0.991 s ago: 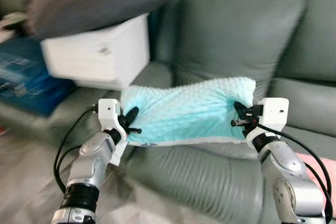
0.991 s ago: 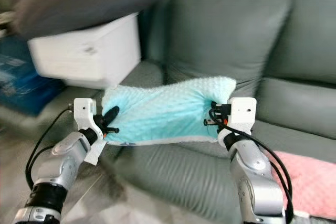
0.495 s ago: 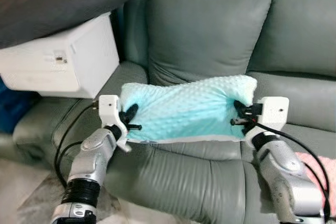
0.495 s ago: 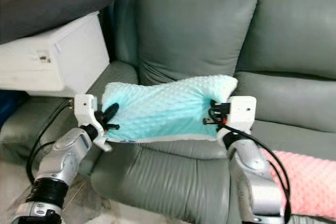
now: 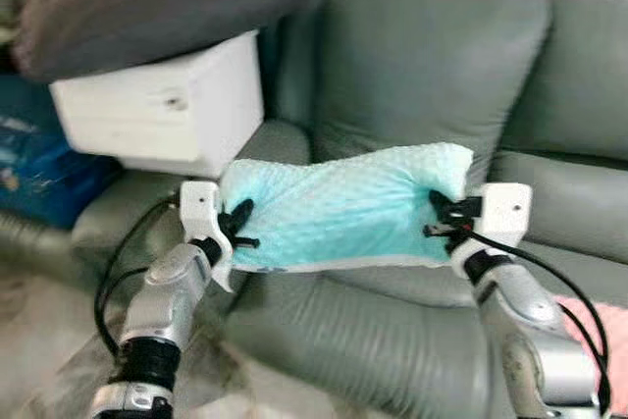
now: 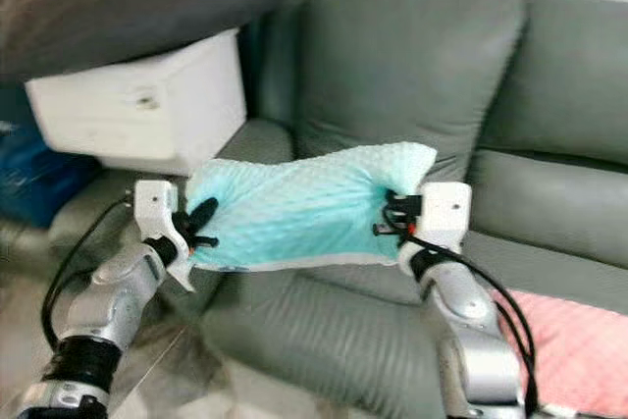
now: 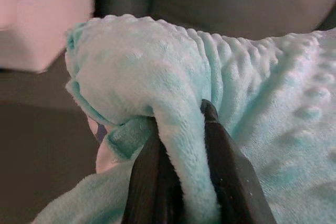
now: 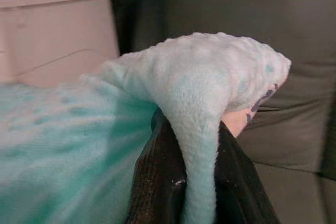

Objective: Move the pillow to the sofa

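1. Left gripper (image 5: 238, 226) pinches the left end of the mint pillow (image 5: 343, 205), fabric clamped between its fingers (image 7: 231, 182).
2. Pillow hangs stretched between both arms, above the grey-green sofa (image 5: 432, 66) seat.
3. Right gripper (image 5: 439, 218) is clamped on the pillow's right end.

Soft, even indoor light, no glare or hard shadows. Both head views are smeared by motion blur, heaviest at the left edge. Wrist views are dimmer, backgrounds dark and out of focus.
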Available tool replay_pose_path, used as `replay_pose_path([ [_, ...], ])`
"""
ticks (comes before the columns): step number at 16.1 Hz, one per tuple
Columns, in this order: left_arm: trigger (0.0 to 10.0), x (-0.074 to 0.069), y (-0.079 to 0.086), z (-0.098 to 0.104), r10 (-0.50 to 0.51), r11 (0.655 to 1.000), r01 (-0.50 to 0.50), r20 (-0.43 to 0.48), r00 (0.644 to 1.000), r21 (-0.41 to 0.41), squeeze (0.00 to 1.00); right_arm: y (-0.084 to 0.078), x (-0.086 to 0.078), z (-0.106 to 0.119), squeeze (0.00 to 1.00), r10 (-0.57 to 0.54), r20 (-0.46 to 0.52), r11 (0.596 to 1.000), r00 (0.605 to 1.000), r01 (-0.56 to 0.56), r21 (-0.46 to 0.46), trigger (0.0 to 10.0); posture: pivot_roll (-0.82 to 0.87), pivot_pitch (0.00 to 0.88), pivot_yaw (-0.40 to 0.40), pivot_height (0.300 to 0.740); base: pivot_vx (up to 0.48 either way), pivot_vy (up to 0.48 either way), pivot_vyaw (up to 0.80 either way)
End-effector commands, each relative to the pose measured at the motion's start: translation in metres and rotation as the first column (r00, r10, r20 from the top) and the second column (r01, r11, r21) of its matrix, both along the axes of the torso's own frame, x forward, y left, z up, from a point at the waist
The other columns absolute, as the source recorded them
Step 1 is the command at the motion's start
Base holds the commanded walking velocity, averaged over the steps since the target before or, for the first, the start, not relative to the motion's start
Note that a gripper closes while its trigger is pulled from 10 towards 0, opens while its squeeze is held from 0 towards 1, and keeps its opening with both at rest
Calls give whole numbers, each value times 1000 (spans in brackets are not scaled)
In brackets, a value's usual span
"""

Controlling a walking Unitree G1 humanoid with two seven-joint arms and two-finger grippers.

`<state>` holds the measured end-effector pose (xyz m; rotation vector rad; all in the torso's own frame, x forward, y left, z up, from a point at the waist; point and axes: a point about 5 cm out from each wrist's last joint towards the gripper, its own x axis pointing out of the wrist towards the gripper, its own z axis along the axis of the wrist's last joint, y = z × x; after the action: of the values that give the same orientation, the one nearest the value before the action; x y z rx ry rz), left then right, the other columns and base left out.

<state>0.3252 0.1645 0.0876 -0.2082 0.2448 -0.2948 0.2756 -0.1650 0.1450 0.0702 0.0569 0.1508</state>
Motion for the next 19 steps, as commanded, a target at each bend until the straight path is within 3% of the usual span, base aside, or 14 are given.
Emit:
replay_pose_path([
  [1,10000,1,0,2,-12,1000,12,4,1000,10,0,-2,1,8,0,-17,38,1000,999,17,-2,10000,-199,0,56,740,0,480,0],
  [5,10000,0,-1,0,-11,1000,11,-1,1000,19,0,-2,1,7,0,-22,34,1000,999,22,1,10000,-198,0,59,740,0,479,0],
  [8,10000,0,0,2,-3,999,3,17,1000,33,0,-2,0,6,0,-25,28,1000,999,25,1,10000,-199,0,60,740,0,84,-154],
  [19,10000,2,-1,5,32,999,-34,67,997,38,0,-3,1,7,0,-28,24,1000,999,28,-3,10000,-206,0,56,740,0,0,-728],
])
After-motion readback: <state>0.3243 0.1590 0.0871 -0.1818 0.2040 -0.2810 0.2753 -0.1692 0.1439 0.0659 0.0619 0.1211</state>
